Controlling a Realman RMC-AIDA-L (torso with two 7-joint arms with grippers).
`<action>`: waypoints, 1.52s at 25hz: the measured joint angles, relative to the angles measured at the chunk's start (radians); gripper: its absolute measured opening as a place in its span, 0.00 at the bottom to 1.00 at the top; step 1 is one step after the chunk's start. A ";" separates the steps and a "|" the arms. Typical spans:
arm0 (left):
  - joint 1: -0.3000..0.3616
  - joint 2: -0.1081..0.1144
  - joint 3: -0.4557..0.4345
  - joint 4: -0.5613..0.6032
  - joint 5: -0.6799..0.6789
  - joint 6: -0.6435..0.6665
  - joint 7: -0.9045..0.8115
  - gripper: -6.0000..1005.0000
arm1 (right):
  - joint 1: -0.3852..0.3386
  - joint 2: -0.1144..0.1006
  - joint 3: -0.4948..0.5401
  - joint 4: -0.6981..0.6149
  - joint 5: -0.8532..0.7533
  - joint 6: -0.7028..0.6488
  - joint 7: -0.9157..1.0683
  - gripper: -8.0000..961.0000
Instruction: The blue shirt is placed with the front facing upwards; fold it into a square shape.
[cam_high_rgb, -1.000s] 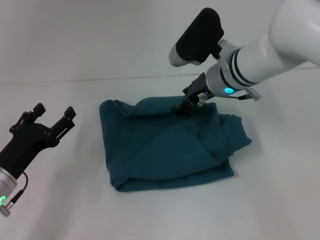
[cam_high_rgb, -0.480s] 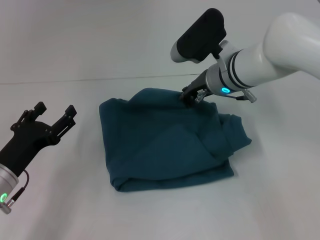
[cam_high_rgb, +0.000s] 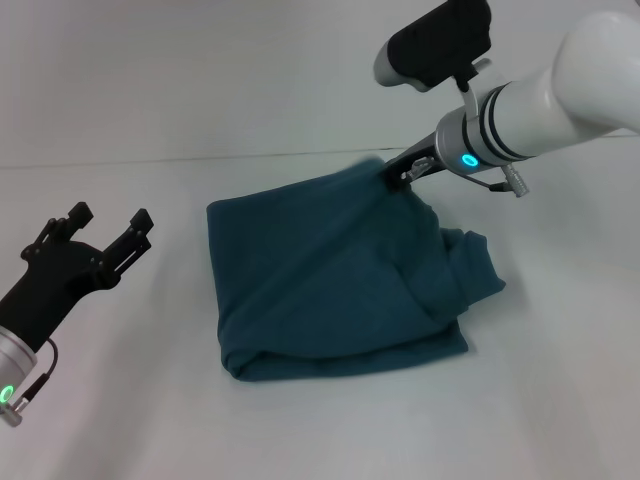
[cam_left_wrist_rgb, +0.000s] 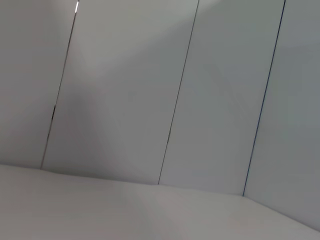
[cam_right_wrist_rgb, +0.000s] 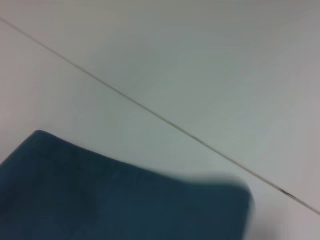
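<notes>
The blue shirt (cam_high_rgb: 340, 280) lies bunched and partly folded in the middle of the white table, plain teal cloth showing, no lettering visible. My right gripper (cam_high_rgb: 398, 172) is shut on the shirt's far edge and holds that edge lifted above the table, so the cloth slopes up toward it. The right wrist view shows the raised teal cloth (cam_right_wrist_rgb: 115, 200) close up. My left gripper (cam_high_rgb: 100, 240) hovers open at the left, well apart from the shirt.
The white table (cam_high_rgb: 120, 420) stretches around the shirt, meeting a pale wall at a seam (cam_high_rgb: 200, 160) behind. The left wrist view shows grey wall panels (cam_left_wrist_rgb: 165, 100) and the pale table top below them.
My right gripper has risen and moved right and back, pulling the shirt's far edge up with it. The left arm has stayed still.
</notes>
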 joint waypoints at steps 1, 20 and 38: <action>0.000 0.000 0.002 0.000 0.000 0.000 0.000 0.88 | -0.001 0.000 0.001 0.001 -0.010 0.005 0.011 0.03; 0.006 -0.001 0.007 0.001 0.000 0.008 0.000 0.88 | -0.401 0.011 0.041 -0.645 0.289 -0.444 -0.012 0.36; -0.006 -0.003 0.039 -0.005 0.006 -0.002 0.004 0.88 | -0.641 -0.022 0.540 -0.446 0.560 -0.878 -0.753 0.70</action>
